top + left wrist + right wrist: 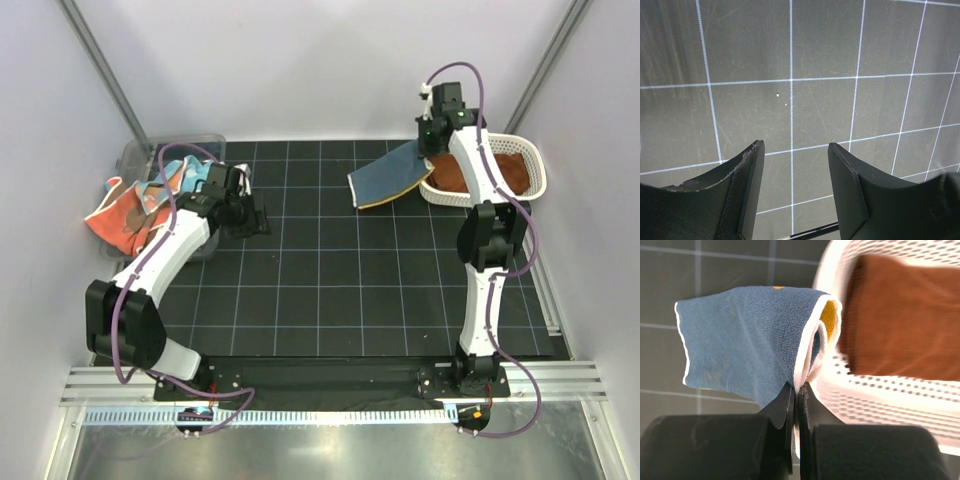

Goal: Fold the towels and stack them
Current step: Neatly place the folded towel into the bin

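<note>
Right fingers (781, 412) pinch the white-edged blue towel (740, 340), draped.

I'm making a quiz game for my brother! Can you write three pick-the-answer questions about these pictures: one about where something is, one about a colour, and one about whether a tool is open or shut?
1. Where is the brown towel?
A) in a clear bin
B) in the white basket
C) on the wall

2. What colour is the towel that the right tool pinches?
A) blue
B) green
C) pink

3. How is the left tool?
A) shut on a towel
B) shut on nothing
C) open and empty

Answers:
1. B, the brown towel lies inside the basket's lattice wall.
2. A, the blue towel hangs from the closed right tool.
3. C, only the gridded mat shows in its wide gap.
</note>
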Motion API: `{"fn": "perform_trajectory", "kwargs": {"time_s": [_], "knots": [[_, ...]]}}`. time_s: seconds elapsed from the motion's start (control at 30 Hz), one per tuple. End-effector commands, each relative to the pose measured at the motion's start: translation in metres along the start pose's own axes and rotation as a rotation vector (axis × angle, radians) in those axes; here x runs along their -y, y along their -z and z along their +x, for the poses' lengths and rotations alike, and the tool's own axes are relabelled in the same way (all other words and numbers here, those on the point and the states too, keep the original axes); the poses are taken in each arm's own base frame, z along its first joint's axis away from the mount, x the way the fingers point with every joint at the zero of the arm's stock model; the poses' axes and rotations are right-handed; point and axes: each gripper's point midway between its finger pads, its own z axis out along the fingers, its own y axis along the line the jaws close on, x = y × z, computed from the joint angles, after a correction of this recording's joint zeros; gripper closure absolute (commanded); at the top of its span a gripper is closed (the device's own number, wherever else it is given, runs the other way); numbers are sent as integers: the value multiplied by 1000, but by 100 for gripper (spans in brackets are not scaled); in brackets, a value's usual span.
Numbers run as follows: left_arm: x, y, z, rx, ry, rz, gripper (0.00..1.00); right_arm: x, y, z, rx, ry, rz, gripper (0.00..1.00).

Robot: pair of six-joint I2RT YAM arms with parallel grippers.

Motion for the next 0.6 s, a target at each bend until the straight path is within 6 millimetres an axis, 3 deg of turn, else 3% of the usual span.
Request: {"fn": "perform_trajectory", "kwargs": {"time_s": [0.0, 0.1, 0.23, 0.43, 0.57], "knots": [[8, 5, -11, 21, -24, 36, 42, 53, 13, -13, 19, 9, 87, 99], [11, 3, -11, 13, -24, 46, 42, 93, 19, -22, 48, -44, 125, 99], [12, 3, -11, 11, -27, 53, 42, 125, 25, -26, 78, -74, 154, 99], [14, 5, -14, 19, -32, 62, 42, 161, 32, -31, 114, -101, 201, 99], [16, 8, -16, 27, -32, 72, 42, 172, 28, -28, 115, -105, 186, 99]]}}
